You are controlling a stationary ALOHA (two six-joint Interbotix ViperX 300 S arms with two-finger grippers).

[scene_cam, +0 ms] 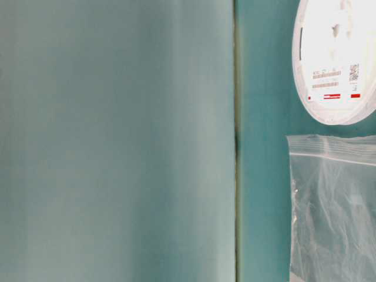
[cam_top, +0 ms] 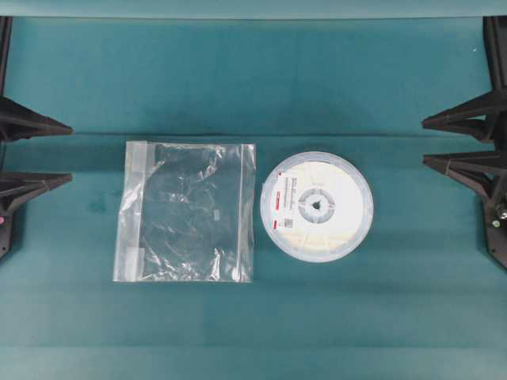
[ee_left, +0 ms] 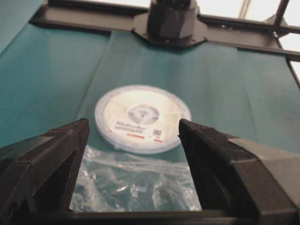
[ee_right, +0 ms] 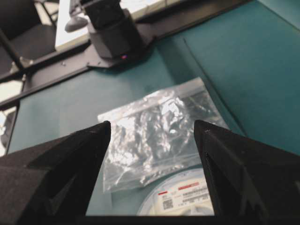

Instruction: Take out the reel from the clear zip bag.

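The reel (cam_top: 317, 205) lies beside the clear zip bag (cam_top: 187, 211), apparently empty; keep both tools wide, clear.

the reel (cam_top: 317, 205) lies flat on the teal tabletop (cam_top: 238, 79), just beside the empty clear zip bag (cam_top: 187, 211). both pincers stand open at the edges.

Even, soft light fills the overhead view, with barely any shadow on the teal cloth-covered counter (cam_top: 253, 79). The flat round white plastic reel (scene_cam: 335, 53) is washed out by glare in the table-level view, whose left half is a blurred pale haze. The crinkly clear plastic zip bag (ee_right: 154, 131) glints with highlights. Both wrist views show near black fingers (ee_left: 47, 164) out of focus.
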